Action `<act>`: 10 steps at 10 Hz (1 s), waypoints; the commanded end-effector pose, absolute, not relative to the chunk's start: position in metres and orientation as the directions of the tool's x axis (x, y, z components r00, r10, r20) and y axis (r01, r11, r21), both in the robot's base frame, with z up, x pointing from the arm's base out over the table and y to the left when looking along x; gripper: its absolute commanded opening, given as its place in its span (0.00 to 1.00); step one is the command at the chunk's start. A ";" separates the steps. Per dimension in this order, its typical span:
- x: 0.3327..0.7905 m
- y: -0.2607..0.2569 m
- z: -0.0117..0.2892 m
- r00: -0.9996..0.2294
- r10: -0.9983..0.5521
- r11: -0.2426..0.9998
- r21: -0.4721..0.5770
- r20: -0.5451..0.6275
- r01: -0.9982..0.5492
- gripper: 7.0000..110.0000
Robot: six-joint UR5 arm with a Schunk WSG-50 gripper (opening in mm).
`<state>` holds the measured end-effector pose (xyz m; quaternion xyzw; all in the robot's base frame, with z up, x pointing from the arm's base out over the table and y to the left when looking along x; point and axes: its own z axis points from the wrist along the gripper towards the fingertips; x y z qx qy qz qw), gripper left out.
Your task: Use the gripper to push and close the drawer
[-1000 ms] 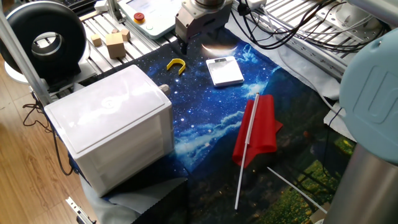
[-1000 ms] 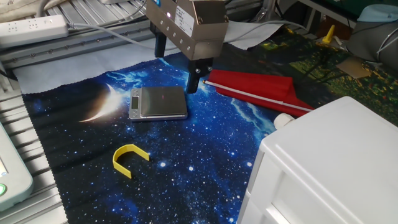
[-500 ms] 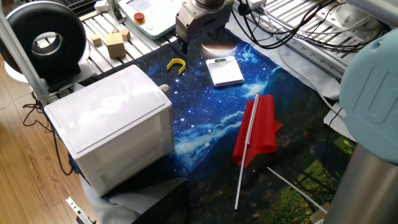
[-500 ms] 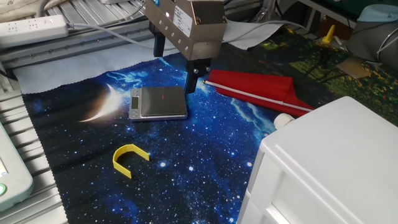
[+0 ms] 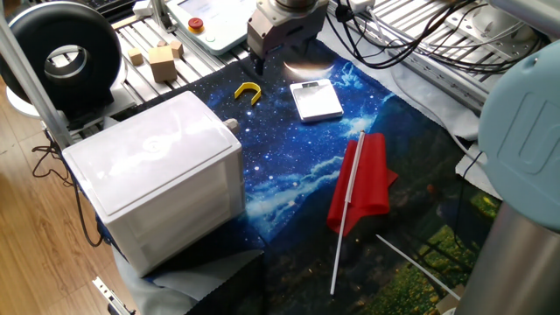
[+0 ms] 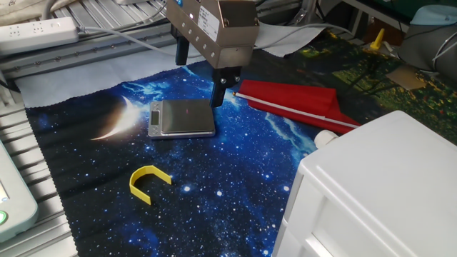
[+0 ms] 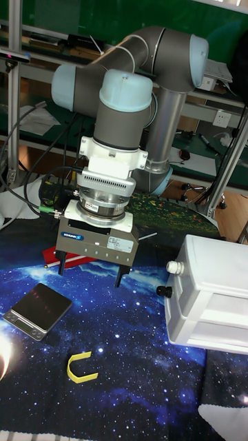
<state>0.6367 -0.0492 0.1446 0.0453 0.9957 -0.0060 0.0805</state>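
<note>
We see the end effector (image 7: 91, 269) wide open and empty – hovering over the scale (image 6: 181, 118). The drawer (image 7: 219, 309) sits shut in its box (image 5: 157, 179), at 3 o'clock from it in the tall view.

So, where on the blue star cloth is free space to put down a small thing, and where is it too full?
The widest bare patch lies between the white box, the yellow clip and the red folded cloth. A smaller one is on the cloth's left in the other fixed view, beside the small scale. It is crowded around the scale, where the gripper hangs.
</note>
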 end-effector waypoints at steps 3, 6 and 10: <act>0.639 -0.049 0.145 -0.981 0.099 0.995 0.010 -0.165 0.099 0.99; 0.641 -0.042 0.146 -0.980 0.102 0.995 0.034 -0.173 0.097 0.99; 0.640 -0.043 0.145 -0.982 0.092 0.996 0.027 -0.168 0.088 0.99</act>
